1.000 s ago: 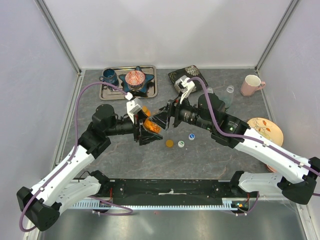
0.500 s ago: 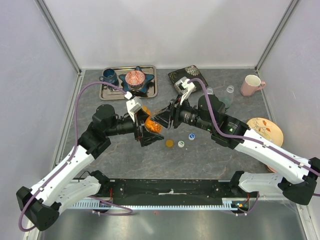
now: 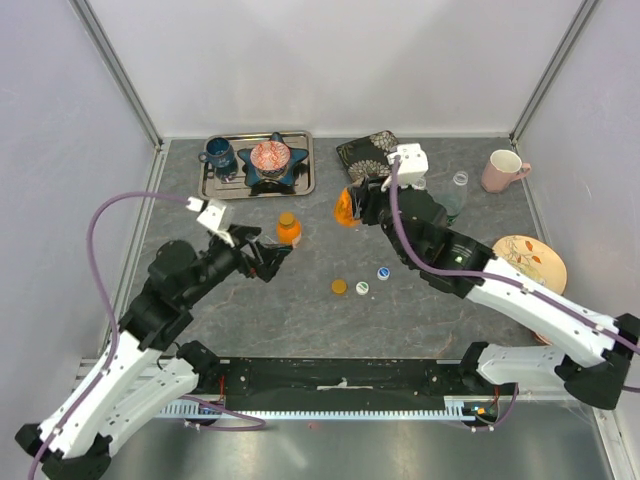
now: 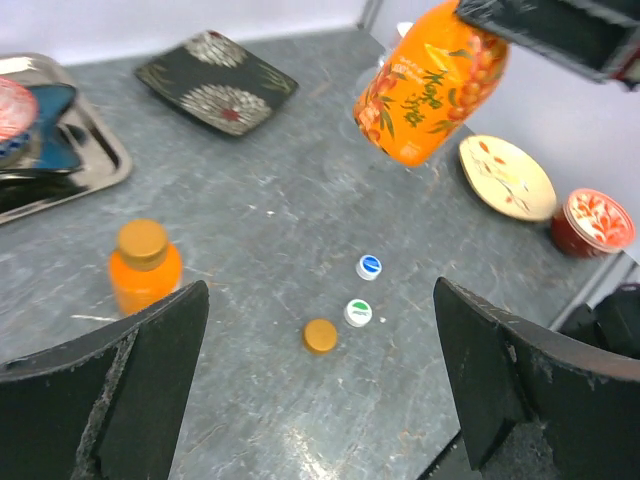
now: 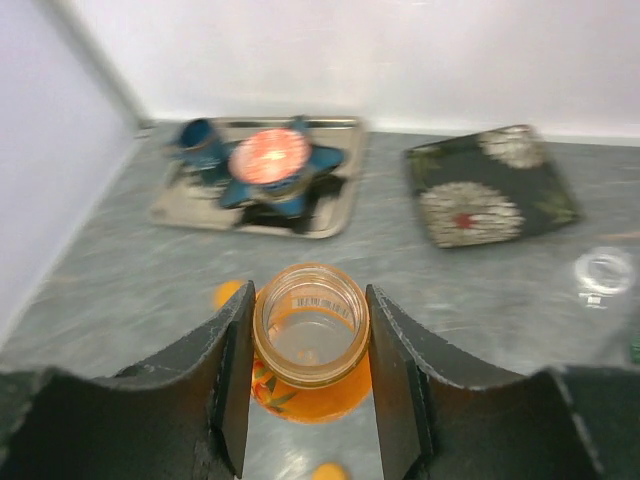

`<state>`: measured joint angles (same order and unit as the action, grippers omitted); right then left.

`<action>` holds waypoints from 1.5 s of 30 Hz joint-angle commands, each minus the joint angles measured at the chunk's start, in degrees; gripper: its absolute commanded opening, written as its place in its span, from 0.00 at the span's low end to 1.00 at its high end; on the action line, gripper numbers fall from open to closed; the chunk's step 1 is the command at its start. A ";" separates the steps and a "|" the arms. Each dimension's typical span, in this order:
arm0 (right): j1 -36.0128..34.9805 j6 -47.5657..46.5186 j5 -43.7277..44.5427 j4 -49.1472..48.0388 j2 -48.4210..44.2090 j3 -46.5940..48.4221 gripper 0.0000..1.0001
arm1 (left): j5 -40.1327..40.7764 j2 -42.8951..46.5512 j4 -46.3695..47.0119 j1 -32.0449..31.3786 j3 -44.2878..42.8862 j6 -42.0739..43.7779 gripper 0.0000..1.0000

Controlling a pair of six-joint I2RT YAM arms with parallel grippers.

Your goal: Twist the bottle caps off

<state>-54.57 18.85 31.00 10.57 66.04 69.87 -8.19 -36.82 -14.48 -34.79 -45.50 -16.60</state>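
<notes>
- The left gripper point(image 3: 272, 253) hangs well above the table with its jaws spread wide and nothing between them.
- Just to its right the small orange bottle point(image 4: 143, 272) stands upright, apart from the fingers. Its screwed-on cap point(image 4: 142, 240) is the only cap not yet off.
- That cap looks like light, stiff, smooth plastic, likely to slip under a loose pinch. The best hold is probably across its rim, from above.
- The bottle is small and probably light, so its body needs clamping low down, or it will spin or tip with the cap.
- Further right three caps lie off their bottles, near each other but not touching: the loose orange cap point(image 4: 320, 335), the green-and-white cap point(image 4: 357, 313) and the blue-and-white cap point(image 4: 369, 266).
- The right gripper point(image 5: 310, 300) is closed on the larger orange bottle point(image 4: 430, 85), pinching it just below the open, capless mouth. It holds the bottle tilted in the air.
- I cannot tell whether that bottle holds liquid. If it does, the tilt risks a spill.
- The table point(image 3: 300, 320) is grey and stone-patterned and looks smooth, so loose caps may skid.
- Around the work stand a metal tray point(image 3: 305, 185), a black patterned plate point(image 3: 362, 152), a pink mug point(image 3: 503, 170) and a floral plate point(image 3: 535, 262).
- Pale walls close in on three sides.
</notes>
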 commanded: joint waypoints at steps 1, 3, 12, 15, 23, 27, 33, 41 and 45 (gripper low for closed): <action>1.56 -8.81 19.01 -7.84 7.51 -3.85 0.00 | 9.51 7.88 -1.25 0.07 4.01 -0.98 0.99; 4.10 -8.66 14.53 -7.49 11.20 -3.07 0.00 | 8.45 9.48 -1.43 0.07 5.15 -0.01 0.99; 11.23 -0.66 6.88 -10.04 29.47 0.62 0.00 | 3.44 13.17 -4.33 0.07 4.98 2.36 0.99; 12.20 0.22 6.00 -10.13 33.69 2.11 0.00 | 3.96 14.40 -4.33 0.07 4.98 2.63 1.00; 13.61 2.86 8.02 -12.24 41.27 2.82 0.00 | 4.23 13.79 -4.59 0.07 5.77 3.24 0.99; 13.70 2.95 10.22 -13.11 43.03 1.51 0.00 | 4.49 12.91 -4.51 0.07 5.68 3.24 1.00; 13.61 3.82 7.33 -11.27 41.90 -1.39 0.01 | 4.23 11.60 -3.89 0.07 5.77 3.24 1.00; 13.52 7.25 4.07 -9.26 36.18 -7.46 0.24 | 3.62 10.19 -3.80 0.07 5.33 3.42 1.00; 13.61 7.25 3.80 -8.72 34.51 -8.52 0.39 | 3.62 9.92 -3.80 0.07 5.24 3.42 1.00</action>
<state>-41.01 24.77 37.30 -3.81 101.82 63.68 -3.60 -26.52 -19.62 -34.79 -39.90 -15.31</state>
